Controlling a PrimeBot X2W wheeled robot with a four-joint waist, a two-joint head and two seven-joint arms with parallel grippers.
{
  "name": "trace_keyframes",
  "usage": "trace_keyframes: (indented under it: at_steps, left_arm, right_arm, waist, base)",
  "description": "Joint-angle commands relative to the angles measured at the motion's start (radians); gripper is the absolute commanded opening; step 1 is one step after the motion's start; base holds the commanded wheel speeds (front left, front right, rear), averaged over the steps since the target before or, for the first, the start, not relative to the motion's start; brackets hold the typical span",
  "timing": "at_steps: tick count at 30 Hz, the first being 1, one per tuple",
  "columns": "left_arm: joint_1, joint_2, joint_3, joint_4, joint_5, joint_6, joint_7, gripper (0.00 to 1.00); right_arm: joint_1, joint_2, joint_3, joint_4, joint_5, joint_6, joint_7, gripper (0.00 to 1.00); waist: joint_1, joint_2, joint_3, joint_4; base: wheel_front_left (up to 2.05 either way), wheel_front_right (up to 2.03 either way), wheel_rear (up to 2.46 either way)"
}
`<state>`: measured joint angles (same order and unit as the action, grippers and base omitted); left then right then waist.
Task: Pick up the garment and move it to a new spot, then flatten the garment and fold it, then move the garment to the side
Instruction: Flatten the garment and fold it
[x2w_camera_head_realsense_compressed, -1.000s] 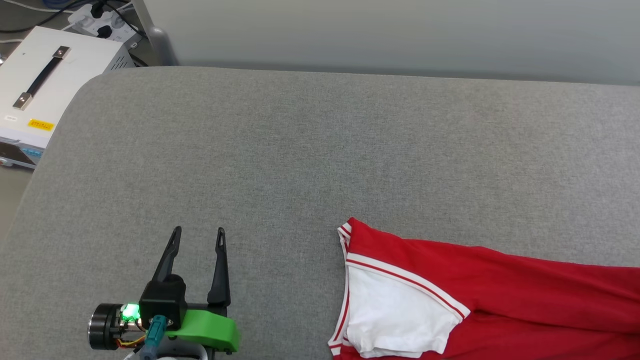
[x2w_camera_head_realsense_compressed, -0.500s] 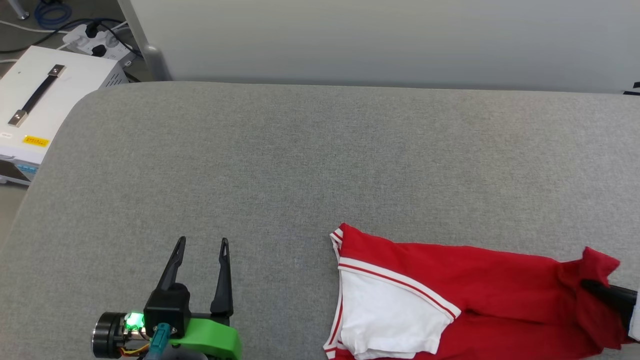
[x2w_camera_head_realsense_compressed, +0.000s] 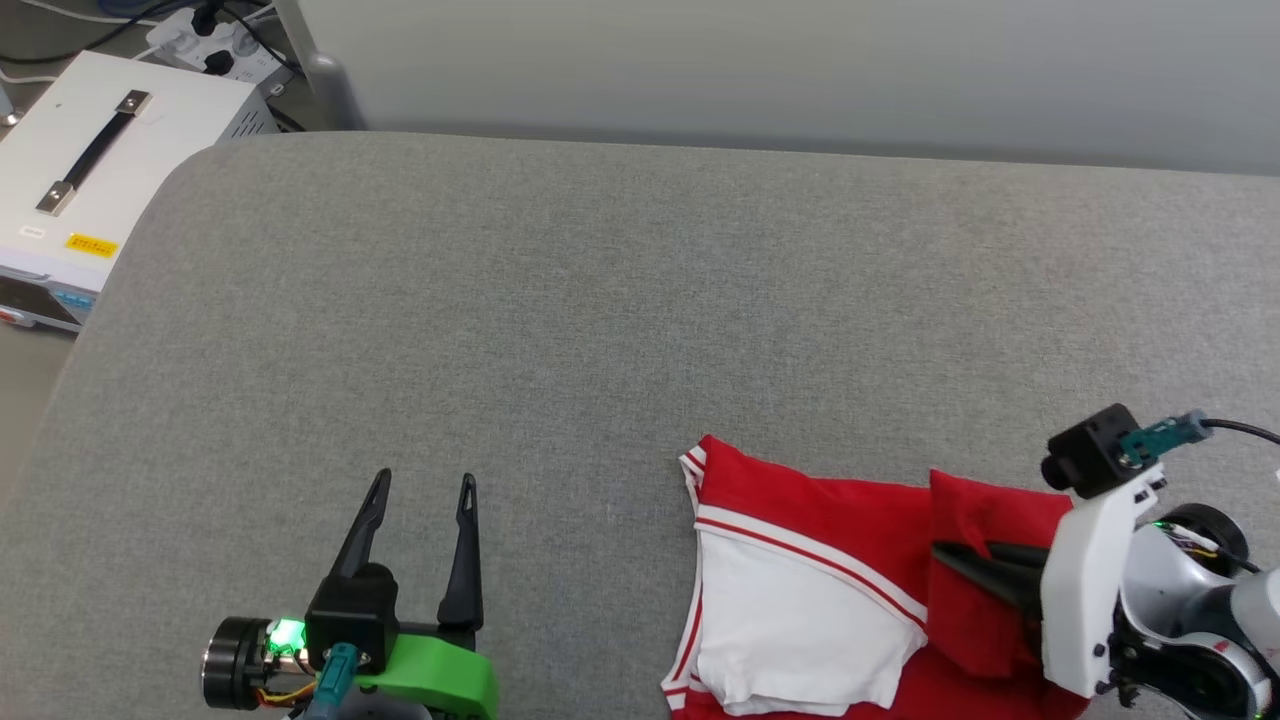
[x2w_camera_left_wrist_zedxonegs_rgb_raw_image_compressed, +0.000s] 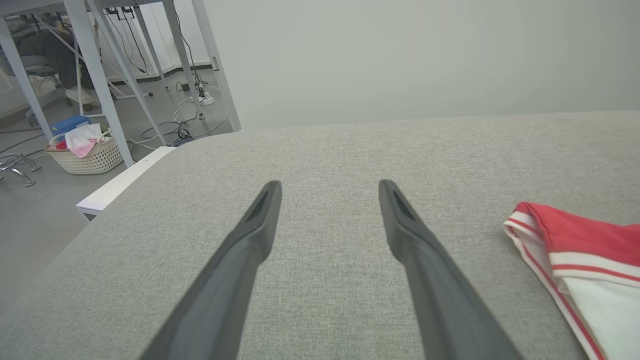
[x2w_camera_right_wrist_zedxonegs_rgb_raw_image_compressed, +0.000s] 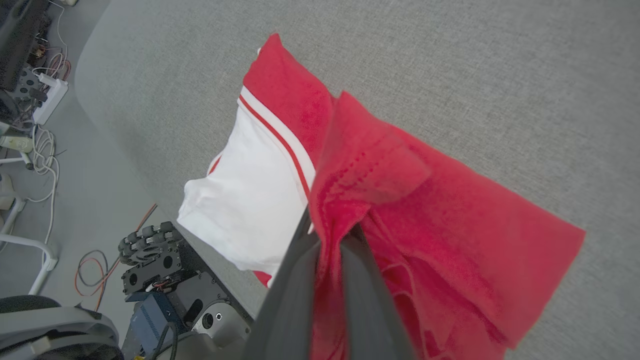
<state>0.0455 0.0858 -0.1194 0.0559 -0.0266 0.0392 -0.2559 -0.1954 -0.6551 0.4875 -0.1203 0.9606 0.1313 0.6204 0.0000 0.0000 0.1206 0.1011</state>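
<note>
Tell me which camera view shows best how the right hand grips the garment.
The right wrist view: the right hand is shut on a bunched red fold of the garment, close up. The head view shows its dark fingers sideways against that fold. The left wrist view has the striped sleeve edge.

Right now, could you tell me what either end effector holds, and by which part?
The right end effector is shut on the garment, pinching a bunched red fold near its white sleeve. The left end effector is open, empty.

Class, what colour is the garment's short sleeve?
The sleeve is white with red-and-white striped trim, clearest in the head view.
</note>
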Motion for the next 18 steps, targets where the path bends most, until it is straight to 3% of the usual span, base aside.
trace_keyframes:
  at_steps: [1,12,18]
  left_arm:
    - [-0.017,-0.008,0.000,0.000,0.006,-0.003,-0.006,1.00]
    - [-0.046,-0.017,-0.015,0.002,0.006,-0.003,-0.006,1.00]
    - [-0.057,-0.021,-0.019,0.003,0.005,-0.001,-0.006,1.00]
  right_arm:
    - [-0.037,0.017,0.025,0.000,-0.021,-0.001,-0.005,0.00]
    - [-0.265,0.132,0.274,0.147,-0.145,-0.001,-0.070,0.00]
    - [-0.327,0.192,0.369,0.289,-0.142,-0.001,-0.098,0.00]
  waist:
    - [0.0000,0.0000,0.010,0.011]
    - [0.0000,0.0000,0.048,0.044]
    - [0.0000,0.0000,0.067,0.055]
  base:
    - [0.00,0.00,0.00]
    - [0.00,0.00,0.00]
    - [0.00,0.00,0.00]
